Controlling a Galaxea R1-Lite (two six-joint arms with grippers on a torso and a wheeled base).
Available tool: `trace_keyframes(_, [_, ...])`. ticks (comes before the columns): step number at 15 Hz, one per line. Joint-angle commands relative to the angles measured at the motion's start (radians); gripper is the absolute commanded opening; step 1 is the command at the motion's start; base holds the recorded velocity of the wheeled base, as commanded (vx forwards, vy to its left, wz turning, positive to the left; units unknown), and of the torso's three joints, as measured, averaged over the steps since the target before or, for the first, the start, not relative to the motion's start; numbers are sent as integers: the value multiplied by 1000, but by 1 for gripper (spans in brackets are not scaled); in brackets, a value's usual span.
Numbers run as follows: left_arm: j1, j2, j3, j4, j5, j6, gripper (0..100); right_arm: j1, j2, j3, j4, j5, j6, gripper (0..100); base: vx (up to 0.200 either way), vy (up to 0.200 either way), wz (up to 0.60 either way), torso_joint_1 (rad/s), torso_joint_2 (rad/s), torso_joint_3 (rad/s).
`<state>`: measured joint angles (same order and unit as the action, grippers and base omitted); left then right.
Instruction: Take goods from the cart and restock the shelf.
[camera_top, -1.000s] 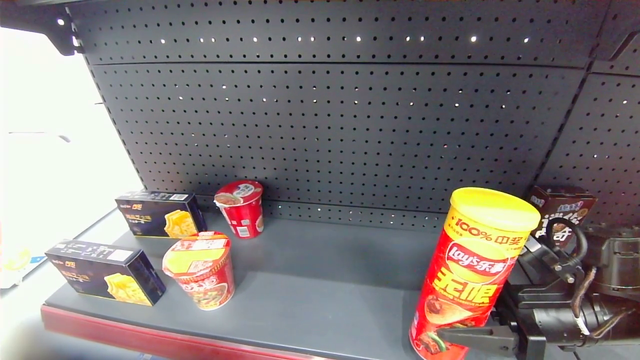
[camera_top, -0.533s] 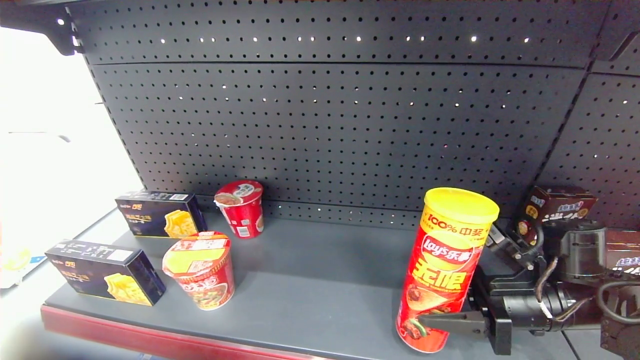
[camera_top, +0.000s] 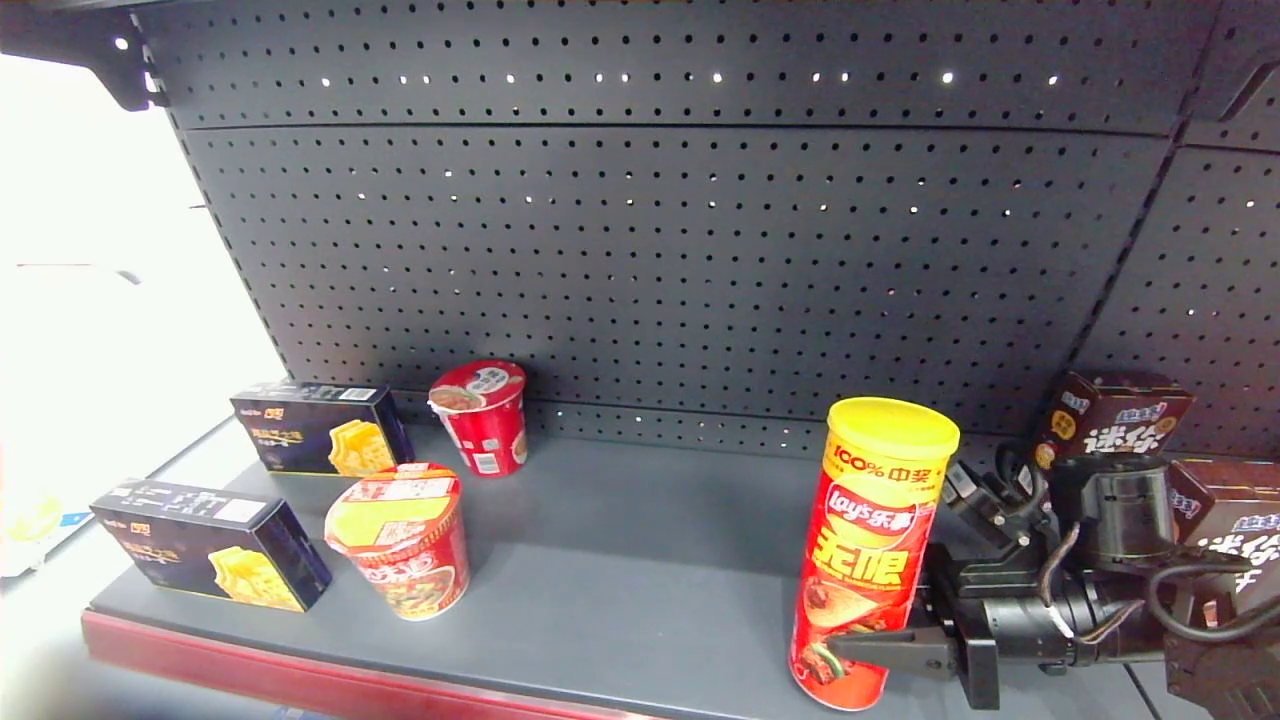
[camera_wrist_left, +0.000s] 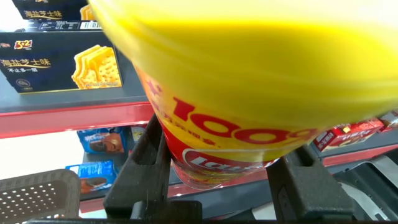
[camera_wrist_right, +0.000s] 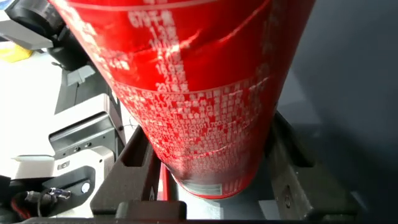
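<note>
Right fingers (camera_top: 890, 648) pinch the chips can (camera_top: 870, 560) near its base; left fingers (camera_wrist_left: 140, 168) pinch a second can (camera_wrist_left: 249, 81).

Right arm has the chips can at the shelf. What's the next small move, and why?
Probably ease the can down until its base sits flat on the shelf, before releasing. The right gripper is shut low on the can, which stands nearly upright over bare shelf, apart from the nearest cup; whether its base touches yet cannot be told.
</note>
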<state>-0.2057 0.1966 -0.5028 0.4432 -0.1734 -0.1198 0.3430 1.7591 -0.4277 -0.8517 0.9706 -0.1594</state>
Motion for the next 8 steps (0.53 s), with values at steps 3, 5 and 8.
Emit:
trace_keyframes(3, [0, 1, 0, 0, 0, 0, 0, -6, 29, -2, -3, 0, 0, 0, 0, 0, 0, 0, 0, 0])
trace_keyframes(5, [0, 1, 1, 0, 0, -1, 0, -4, 29, 0, -4, 2, -5, 0, 0, 0, 0, 0, 0, 0])
trace_keyframes(8, [0, 0, 3, 0, 0, 0, 0, -6, 26, 9, -4, 0, -14, 100, 0, 0, 0, 0, 0, 0])
